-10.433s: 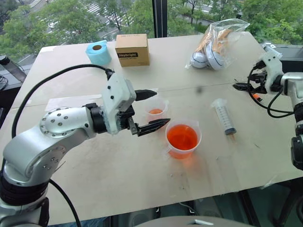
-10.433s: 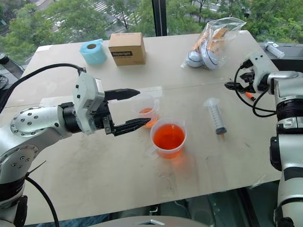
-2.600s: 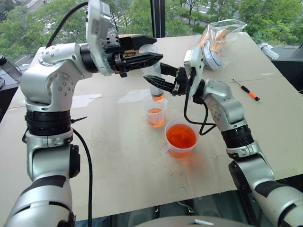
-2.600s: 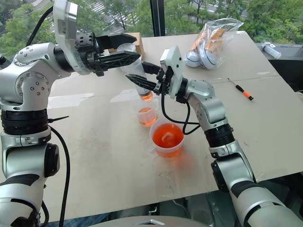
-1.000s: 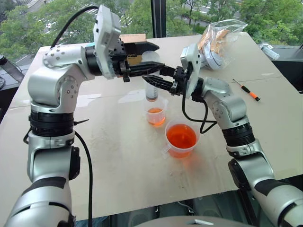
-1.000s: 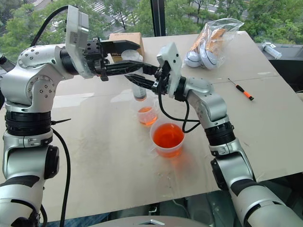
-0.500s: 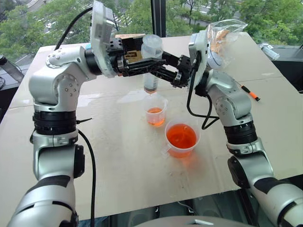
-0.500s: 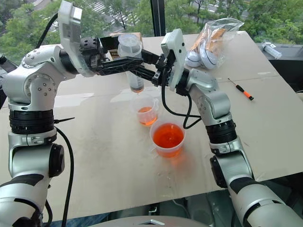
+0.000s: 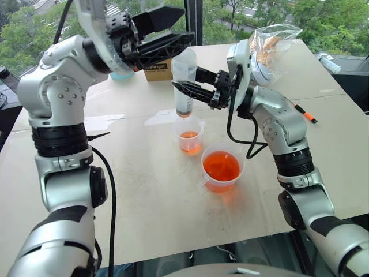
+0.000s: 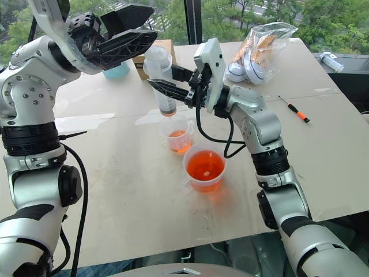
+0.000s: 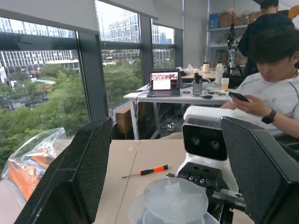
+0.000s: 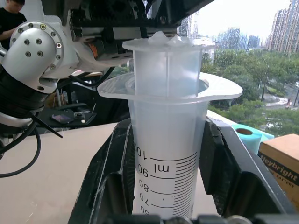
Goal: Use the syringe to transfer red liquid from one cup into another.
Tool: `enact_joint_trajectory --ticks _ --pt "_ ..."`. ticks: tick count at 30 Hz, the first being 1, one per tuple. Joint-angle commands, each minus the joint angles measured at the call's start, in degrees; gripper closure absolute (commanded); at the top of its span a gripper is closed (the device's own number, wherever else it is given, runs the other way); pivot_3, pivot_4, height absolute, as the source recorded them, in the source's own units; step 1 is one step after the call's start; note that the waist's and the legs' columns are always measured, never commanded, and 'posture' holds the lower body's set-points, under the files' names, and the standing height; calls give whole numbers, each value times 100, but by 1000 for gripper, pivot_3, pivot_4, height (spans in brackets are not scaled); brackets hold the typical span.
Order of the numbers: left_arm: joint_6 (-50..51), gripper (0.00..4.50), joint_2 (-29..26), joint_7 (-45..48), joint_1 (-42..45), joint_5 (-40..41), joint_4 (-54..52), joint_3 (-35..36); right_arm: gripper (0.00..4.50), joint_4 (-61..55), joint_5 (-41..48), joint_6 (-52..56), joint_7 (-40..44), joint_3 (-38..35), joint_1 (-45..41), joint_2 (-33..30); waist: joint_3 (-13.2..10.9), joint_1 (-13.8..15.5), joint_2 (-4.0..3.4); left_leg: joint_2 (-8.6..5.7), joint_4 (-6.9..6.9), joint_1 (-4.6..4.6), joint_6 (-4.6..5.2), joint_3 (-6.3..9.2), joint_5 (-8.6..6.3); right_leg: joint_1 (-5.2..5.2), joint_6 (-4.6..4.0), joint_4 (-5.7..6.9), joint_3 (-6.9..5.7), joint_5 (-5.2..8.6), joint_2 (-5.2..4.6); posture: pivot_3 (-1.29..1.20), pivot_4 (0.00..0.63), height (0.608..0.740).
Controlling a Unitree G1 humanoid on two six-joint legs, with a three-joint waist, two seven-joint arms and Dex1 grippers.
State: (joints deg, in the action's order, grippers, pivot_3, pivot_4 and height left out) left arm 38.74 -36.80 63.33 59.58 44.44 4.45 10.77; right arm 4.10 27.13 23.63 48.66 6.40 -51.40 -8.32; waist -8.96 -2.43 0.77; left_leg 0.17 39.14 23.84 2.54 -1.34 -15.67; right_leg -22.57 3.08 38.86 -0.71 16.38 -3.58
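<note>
left black two-fingered gripper [image 9: 163,30]: we see it lifted off the white plunger top and now above it, fingers spread | large clear plastic syringe with printed scale [image 9: 184,81]: the red liquid seen in its lower barrel earlier is mostly gone, plunger now pressed down | small narrow clear cup [image 9: 189,135]: we see more red liquid inside than at the start

Beige table [image 9: 144,190] by tall windows [image 9: 242,17], green trees [image 11: 46,102] outside

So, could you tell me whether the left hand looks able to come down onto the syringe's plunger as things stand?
Probably yes: the left hand hangs open just above the plunger, nothing between them, while the right hand holds the syringe upright.
</note>
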Motion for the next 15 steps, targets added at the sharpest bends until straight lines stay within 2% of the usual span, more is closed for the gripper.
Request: enact_joint_trajectory --ticks 1,5,6,7,12,15 --pt "-21 799 -54 -84 168 -7 -56 55 3061 -310 48 -6 26 -13 -23 -18 0 0 0 0 0 0 0 0 0 0 0 0 0 0 0 0 150 740" --pt "-120 799 -84 -198 164 -330 114 -125 3061 -371 71 36 33 2 0 -39 0 -2 0 0 0 0 0 0 0 0 0 0 0 0 0 0 150 740" --pt "-156 1293 -81 -202 154 -398 137 -167 3061 -384 78 44 35 4 1 -43 0 1 0 0 0 0 0 0 0 0 0 0 0 0 0 0 150 740" --pt "-233 1525 -91 -187 119 -534 131 -263 3061 -396 83 52 38 1 0 -45 0 2 0 0 0 0 0 0 0 0 0 0 -1 0 0 0 150 740" --pt "-740 1525 -210 4 -115 -1265 228 -779 3061 -412 88 53 36 -24 -32 -20 0 5 0 -1 -2 0 0 -1 0 0 0 -1 0 0 0 0 150 740" --pt "-876 1525 -248 178 -221 -1377 196 -899 3061 -417 92 54 24 -51 -57 -5 0 2 0 -1 -2 0 0 -1 0 0 0 -1 0 0 0 0 150 740"
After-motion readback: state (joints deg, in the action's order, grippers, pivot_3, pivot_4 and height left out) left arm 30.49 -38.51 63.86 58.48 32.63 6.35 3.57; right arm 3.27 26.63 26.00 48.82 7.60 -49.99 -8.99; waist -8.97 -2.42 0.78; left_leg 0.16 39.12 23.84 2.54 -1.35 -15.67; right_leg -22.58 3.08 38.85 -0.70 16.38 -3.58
